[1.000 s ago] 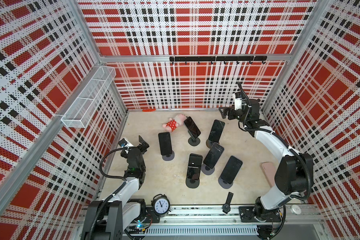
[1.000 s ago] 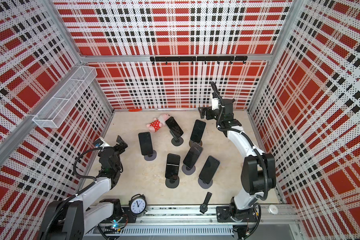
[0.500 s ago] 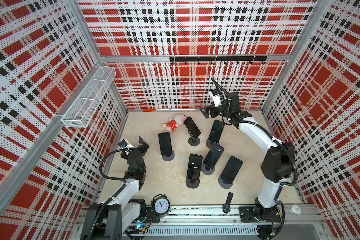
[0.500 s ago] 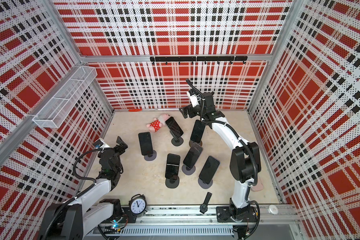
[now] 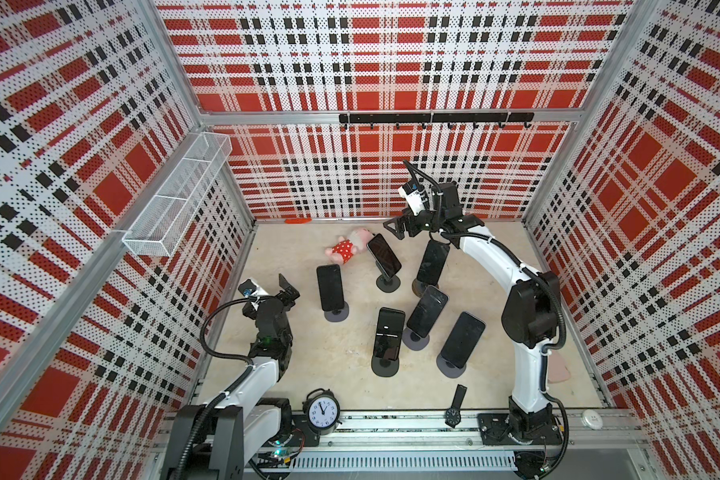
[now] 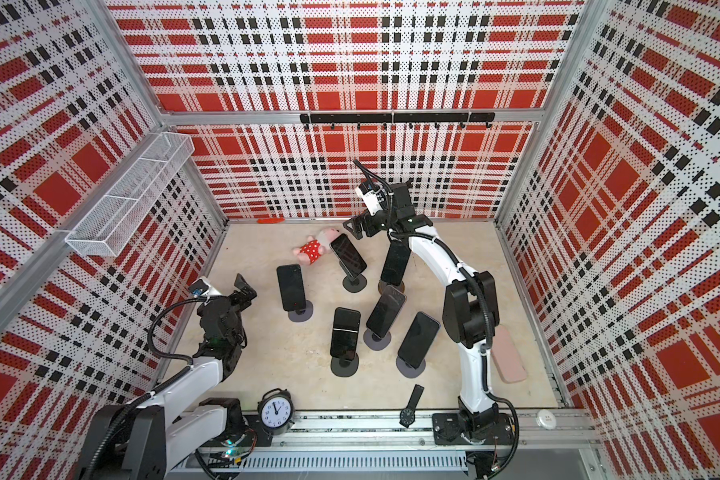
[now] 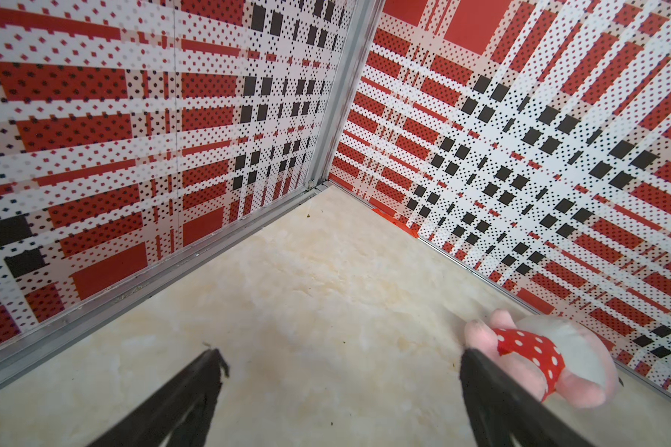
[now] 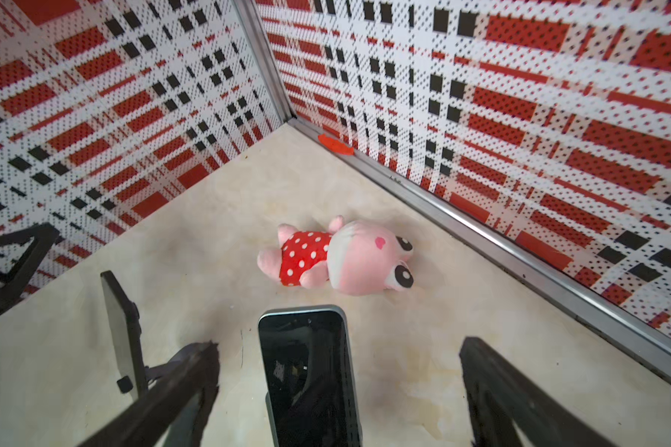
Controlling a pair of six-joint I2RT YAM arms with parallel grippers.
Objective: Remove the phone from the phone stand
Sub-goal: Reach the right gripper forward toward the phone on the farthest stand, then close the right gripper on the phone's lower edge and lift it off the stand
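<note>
**Phone (image 8: 307,371) beside the plush toy (image 5: 348,250), right gripper (image 5: 400,227) released over it**

On the table (image 5: 308,374), several propped phones (image 5: 461,340) are spread out on the side of the toy away from the back wall. The right gripper is held wide open and empty near the toy's head. The left gripper (image 5: 288,289), likewise released, is kept well apart from the toy. The phone just beside the toy is leaned back on its stand (image 5: 388,284). It is best straddled across its long edges, pinched above the cradle, and lifted along its lean, so the base is not dragged.

Phone (image 8: 307,367) screen glossy black glass, reflective. Plush toy (image 8: 345,255) soft cloth, fuzzy. Surface (image 8: 217,201) matt, marbled beige, smooth. Corner frame (image 7: 341,93) brushed metal. Basket (image 5: 175,195) white wire mesh. Walls (image 5: 391,62) perforated, matt.
</note>
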